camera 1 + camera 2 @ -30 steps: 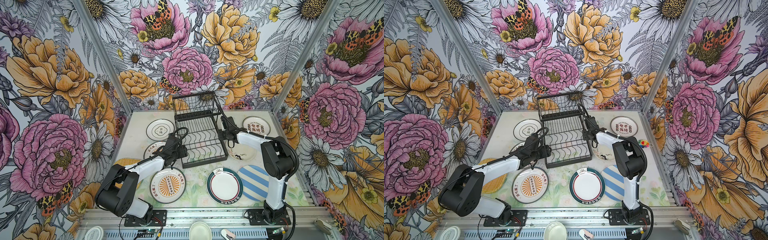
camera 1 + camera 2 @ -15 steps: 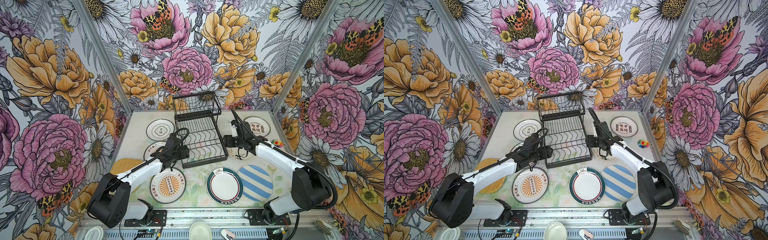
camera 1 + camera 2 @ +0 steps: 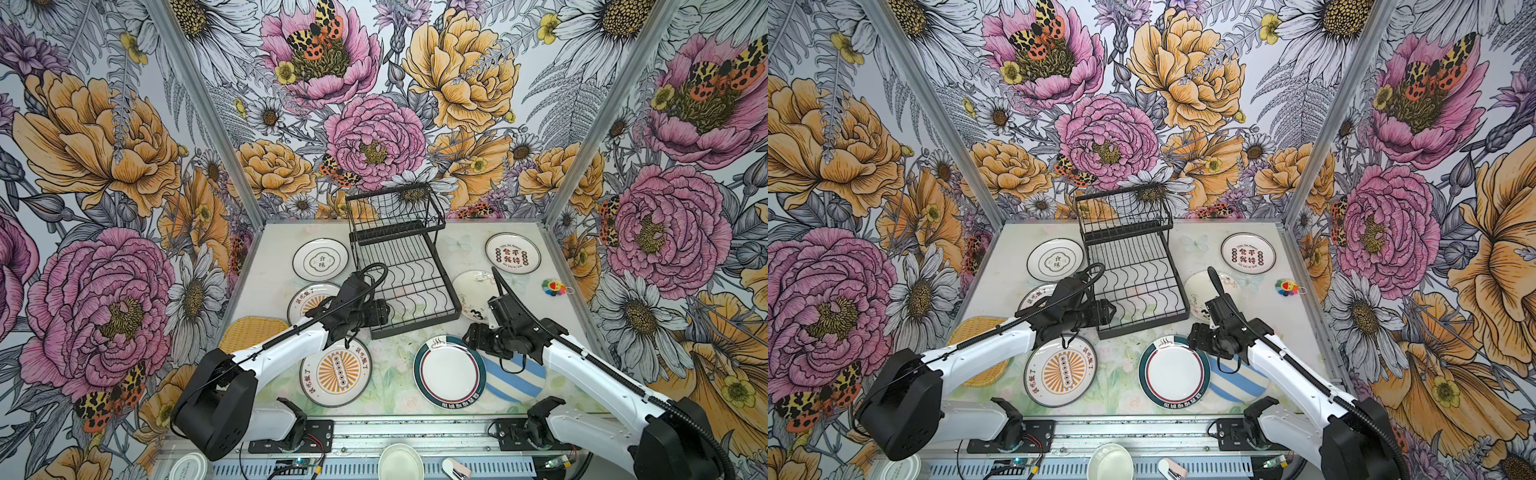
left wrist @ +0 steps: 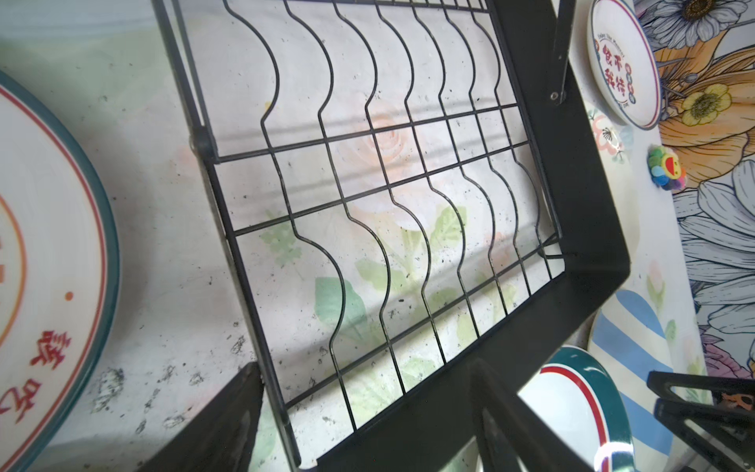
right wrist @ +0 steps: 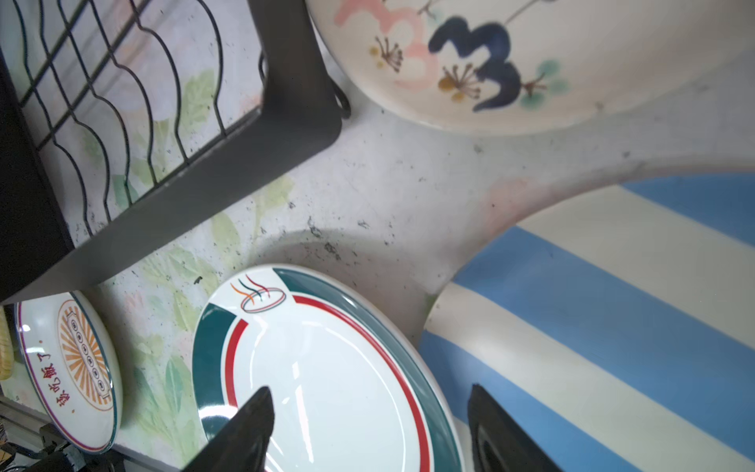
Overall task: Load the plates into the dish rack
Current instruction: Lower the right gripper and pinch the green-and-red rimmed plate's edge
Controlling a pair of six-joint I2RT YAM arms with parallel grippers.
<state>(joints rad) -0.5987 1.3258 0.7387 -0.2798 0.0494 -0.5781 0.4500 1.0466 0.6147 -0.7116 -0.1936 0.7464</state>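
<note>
The black wire dish rack stands mid-table with both tiers bare. Plates lie flat around it: a white character plate, two orange-sunburst ones, a yellow woven tray, a teal-rimmed plate, a blue-striped plate, a doodle plate and another character plate. My left gripper is open, with the rack's near-left corner between its fingers. Above the teal-rimmed plate's rim, next to the striped plate, my right gripper is open and holds nothing.
A small colourful toy lies near the right wall. On the front rail sit a pale bowl, a white round lid and a pink item. Floral walls close in the table on three sides.
My right arm has drawn back from the rack's right side to the front, over the teal-rimmed and striped plates, and its jaws have widened. The left gripper stayed at the rack corner and opened slightly.
</note>
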